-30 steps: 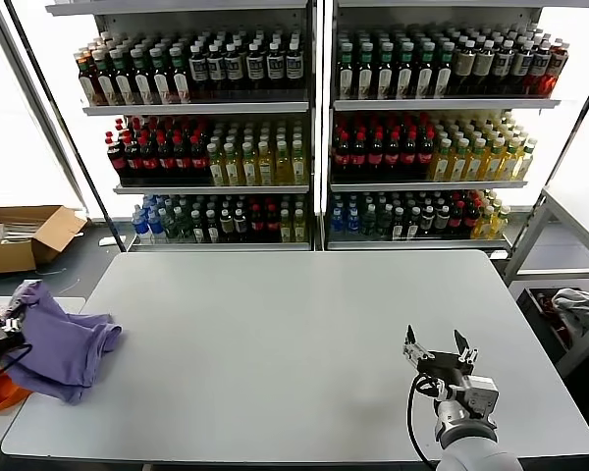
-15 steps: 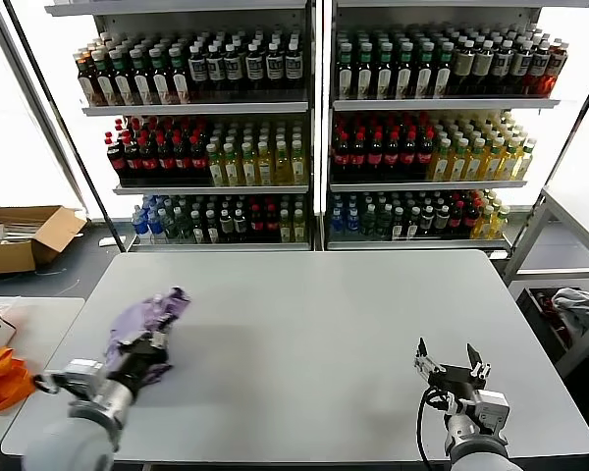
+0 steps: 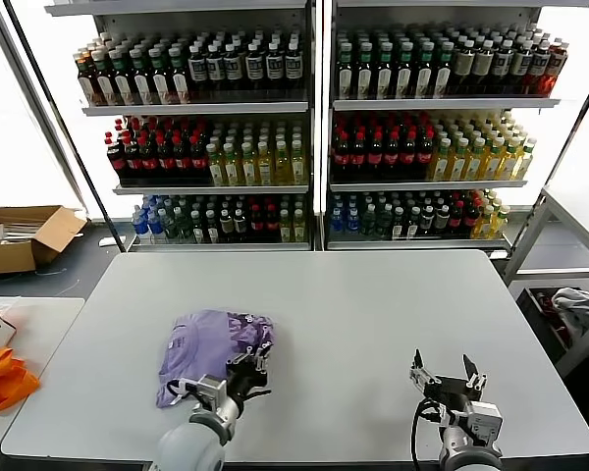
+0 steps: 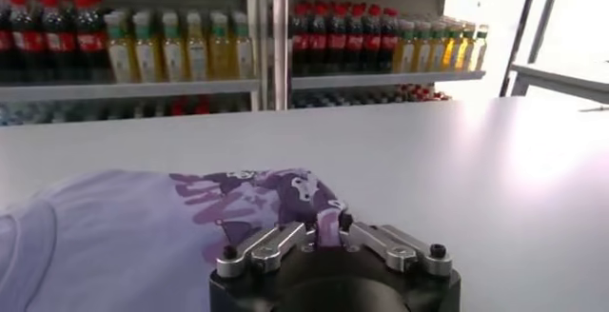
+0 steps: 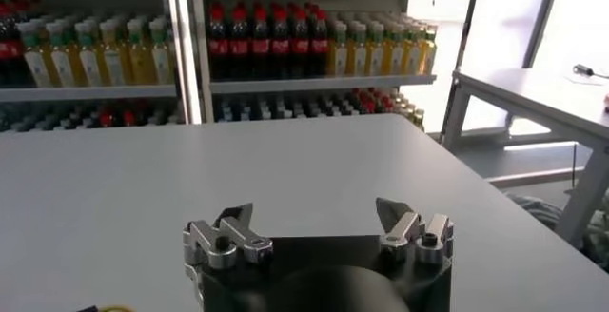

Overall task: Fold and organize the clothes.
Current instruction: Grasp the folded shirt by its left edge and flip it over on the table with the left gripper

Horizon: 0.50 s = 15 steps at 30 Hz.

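Head view: lavender T-shirt (image 3: 208, 348) lies mostly flat on grey table (image 3: 373, 304), left of centre, dark purple print showing at its far right edge. Left gripper (image 3: 245, 365) is letting go of that printed edge, fingers just opening. Right gripper (image 3: 446, 375) hovers low over table's near right, fingers spread, nothing held. Bottle shelves (image 3: 314, 128) behind; orange fabric (image 3: 0, 378) at far left.

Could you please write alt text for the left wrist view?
The left gripper is letting go of a lavender T-shirt lying on a grey table, printed side up. Shelves of bottled drinks stand behind.
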Each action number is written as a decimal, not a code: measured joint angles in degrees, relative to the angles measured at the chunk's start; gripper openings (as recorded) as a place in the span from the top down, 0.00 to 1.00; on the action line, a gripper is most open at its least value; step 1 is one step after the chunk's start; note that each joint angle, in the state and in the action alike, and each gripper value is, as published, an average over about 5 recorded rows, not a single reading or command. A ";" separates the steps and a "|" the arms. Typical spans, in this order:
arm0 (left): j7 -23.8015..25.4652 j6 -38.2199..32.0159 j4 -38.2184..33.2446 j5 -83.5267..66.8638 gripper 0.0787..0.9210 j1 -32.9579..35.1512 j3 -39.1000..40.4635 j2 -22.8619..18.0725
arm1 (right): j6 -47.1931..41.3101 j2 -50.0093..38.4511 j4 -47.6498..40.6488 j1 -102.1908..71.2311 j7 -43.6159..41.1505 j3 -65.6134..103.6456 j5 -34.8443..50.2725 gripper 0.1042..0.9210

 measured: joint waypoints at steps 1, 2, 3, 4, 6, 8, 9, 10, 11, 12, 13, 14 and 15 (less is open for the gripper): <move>0.06 -0.33 0.39 0.10 0.81 -0.36 0.49 -0.19 | 0.01 0.07 -0.11 0.04 -0.02 -0.15 -0.16 0.12; 0.11 -0.65 0.66 0.05 0.77 -0.66 0.94 -0.35 | 0.02 0.15 -0.24 0.08 -0.04 -0.32 -0.33 0.12; 0.15 -0.94 0.80 -0.17 0.75 -0.90 1.34 -0.46 | 0.03 0.25 -0.39 0.15 -0.05 -0.50 -0.49 0.12; 0.16 -1.20 0.84 -0.54 0.72 -1.11 1.69 -0.55 | 0.03 0.34 -0.55 0.24 -0.06 -0.70 -0.63 0.12; 0.21 -1.60 0.61 -1.74 0.65 -1.36 2.32 -0.64 | -0.01 0.55 -0.89 0.46 -0.06 -1.16 -0.81 0.12; 0.28 -1.93 0.01 -3.36 0.58 -1.45 2.82 -0.62 | -0.07 0.72 -1.26 0.77 -0.10 -1.72 -0.73 0.12; 0.29 -2.10 -0.43 -4.22 0.55 -1.47 3.00 -0.57 | -0.10 0.76 -1.44 0.95 -0.12 -2.02 -0.56 0.12; 0.25 -2.26 -0.91 -5.03 0.52 -1.48 3.13 -0.50 | -0.11 0.79 -1.64 1.16 -0.12 -2.34 -0.24 0.12; 0.17 -2.41 -1.40 -5.73 0.48 -1.50 3.20 -0.42 | -0.11 0.80 -1.84 1.40 -0.12 -2.69 0.29 0.12; 0.05 -2.55 -1.94 -6.32 0.44 -1.54 3.21 -0.29 | -0.09 0.80 -2.04 1.69 -0.09 -3.05 1.01 0.12; -0.11 -2.67 -2.48 -6.75 0.41 -1.60 3.16 -0.15 | -0.07 0.80 -2.25 2.02 -0.03 -3.43 1.96 0.12; -0.33 -2.77 -2.99 -7.00 0.37 -1.65 3.03 0.02 | -0.01 0.84 -2.50 2.44 0.06 -3.86 3.19 0.12; -0.58 -2.84 -3.50 -7.08 0.34 -1.68 2.81 0.24 | 0.06 0.89 -2.76 2.93 0.13 -4.34 4.63 0.12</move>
